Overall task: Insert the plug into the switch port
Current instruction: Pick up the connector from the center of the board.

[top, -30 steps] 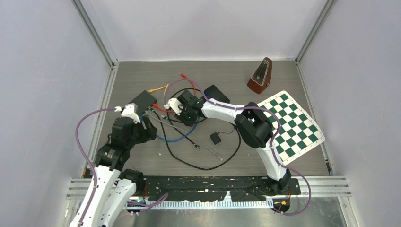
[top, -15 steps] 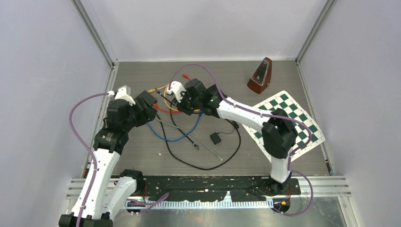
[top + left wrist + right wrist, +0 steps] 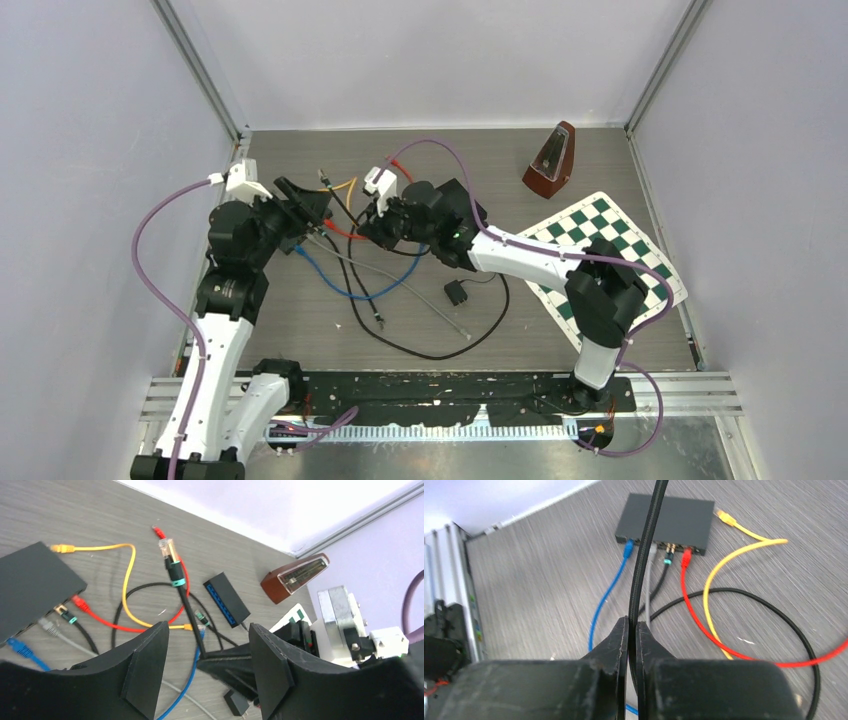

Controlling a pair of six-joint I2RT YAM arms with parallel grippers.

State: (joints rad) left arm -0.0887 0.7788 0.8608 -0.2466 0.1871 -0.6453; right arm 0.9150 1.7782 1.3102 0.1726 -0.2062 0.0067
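The black switch (image 3: 664, 522) lies on the table with blue, grey, black and red plugs in its ports; it also shows in the left wrist view (image 3: 35, 587). My right gripper (image 3: 632, 625) is shut on a black braided cable (image 3: 644, 555). That cable rises to a gold-tipped plug with a teal band (image 3: 167, 547), held in the air and free of any port. In the top view the plug (image 3: 323, 179) is just right of my left gripper (image 3: 303, 200). My left gripper (image 3: 207, 627) is open and empty, over the switch area.
A small hub with blue ports (image 3: 227, 599), a loose yellow cable (image 3: 127, 587) and a red cable (image 3: 182, 587) lie to the right of the switch. A black adapter (image 3: 456, 292) and cable loops cover the middle. A metronome (image 3: 550, 160) and a chessboard (image 3: 610, 262) are at the right.
My left arm has risen and swung back, its gripper now over the switch. My right gripper has shifted with the black cable, and the plug now stands up beside the left gripper.
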